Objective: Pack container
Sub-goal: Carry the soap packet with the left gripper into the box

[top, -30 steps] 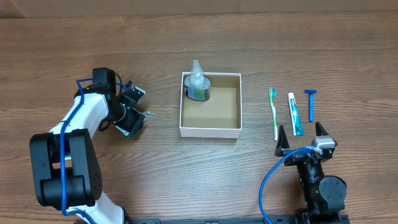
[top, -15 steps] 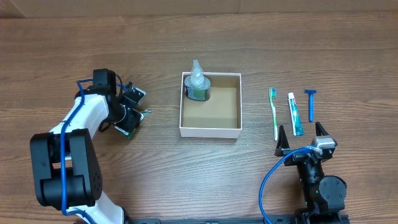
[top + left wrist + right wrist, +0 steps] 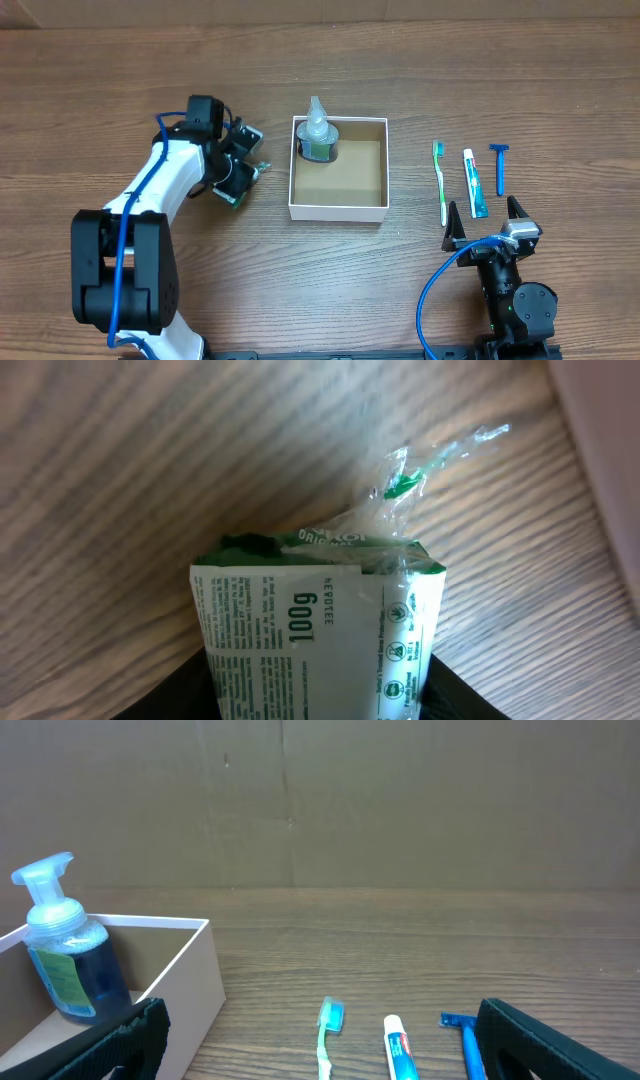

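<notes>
The container [image 3: 338, 211], a square white-walled box with a brown inside, sits mid-table. A blue pump soap bottle [image 3: 318, 137] stands in its back left corner. My left gripper [image 3: 243, 172] is just left of the container, closing on a green and white wrapped packet [image 3: 320, 630] that fills the gap between its jaws above the wood. A twist of clear wrapper [image 3: 430, 460] sticks out past the packet. My right gripper [image 3: 485, 225] stands open near the front right, nothing between its fingers.
A green toothbrush [image 3: 441, 180], a toothpaste tube [image 3: 474, 183] and a blue razor [image 3: 499, 168] lie side by side right of the container, just beyond the right gripper. A brown cardboard wall [image 3: 320, 800] runs along the table's back edge.
The left jaws have been closing on the packet while the left arm carried it right, toward the container's left wall. The right arm has not moved.
</notes>
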Tool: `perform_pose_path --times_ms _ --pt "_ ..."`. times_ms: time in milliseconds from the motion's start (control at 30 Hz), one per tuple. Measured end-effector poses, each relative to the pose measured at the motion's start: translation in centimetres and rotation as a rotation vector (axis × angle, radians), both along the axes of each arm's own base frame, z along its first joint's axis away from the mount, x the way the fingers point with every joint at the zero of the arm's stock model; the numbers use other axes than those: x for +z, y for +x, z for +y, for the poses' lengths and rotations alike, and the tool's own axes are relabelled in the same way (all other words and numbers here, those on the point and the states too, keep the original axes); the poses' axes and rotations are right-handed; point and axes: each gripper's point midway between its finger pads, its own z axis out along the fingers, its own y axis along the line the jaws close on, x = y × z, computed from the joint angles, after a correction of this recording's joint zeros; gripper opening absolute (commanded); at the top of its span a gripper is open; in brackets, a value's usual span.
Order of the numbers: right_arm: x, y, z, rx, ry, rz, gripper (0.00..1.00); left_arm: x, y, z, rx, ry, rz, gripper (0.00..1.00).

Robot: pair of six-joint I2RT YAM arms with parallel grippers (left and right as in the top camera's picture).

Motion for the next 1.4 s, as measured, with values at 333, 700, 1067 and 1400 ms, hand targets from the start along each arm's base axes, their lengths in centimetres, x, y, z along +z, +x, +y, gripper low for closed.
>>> perform_pose_path --times_ms 333,700,1067,1400 --pt "0.0 0.0 0.0 0.000 0.000 0.000 1.00 6.1 2.1 -0.4 0.279 -0.061 0.030 0.45" --pt "0.0 0.0 0.0 0.000 0.000 0.000 1.00 15.6 2.5 -10.1 0.350 -0.259 0.027 0.45" --pt "0.0 0.0 0.0 0.000 0.000 0.000 1.00 14.8 -2.3 -15.9 0.469 -0.041 -0.021 0.48" --pt "0.0 0.0 0.0 0.000 0.000 0.000 1.00 10.3 -0.9 -16.5 0.591 -0.066 -0.084 0.45"
